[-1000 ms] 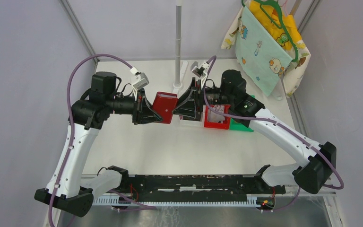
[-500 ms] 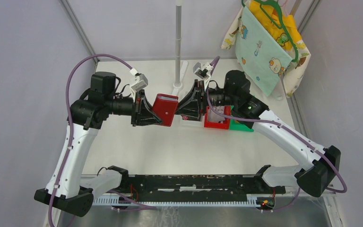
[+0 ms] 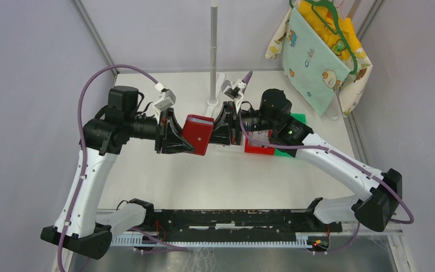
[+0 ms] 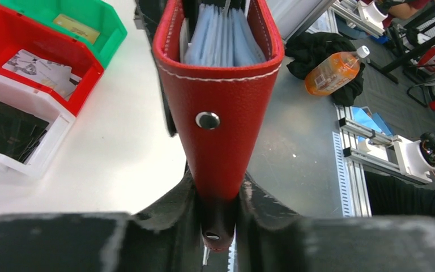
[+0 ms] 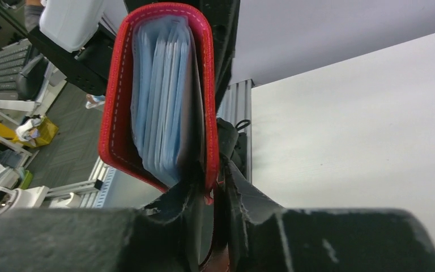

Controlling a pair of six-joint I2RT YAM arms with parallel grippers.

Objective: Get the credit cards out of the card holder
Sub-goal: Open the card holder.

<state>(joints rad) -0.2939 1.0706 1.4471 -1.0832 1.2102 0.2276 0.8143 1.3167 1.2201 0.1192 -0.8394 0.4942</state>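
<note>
White tabletop (image 3: 204, 175) lay beneath two robot arms that met above its far half. The left gripper (image 3: 182, 137) was clamped tight on the folded end of the red card holder (image 3: 198, 135), which stuck out at its 3 o'clock in the overhead view. The right gripper (image 5: 212, 204), reaching in from the holder's 3 o'clock, was pinched narrow on one red cover. Blue-grey credit cards (image 5: 161, 107) sat packed between the covers. A red bin (image 3: 259, 148) and a green bin (image 3: 295, 119) stood farther out at 3 o'clock.
</note>
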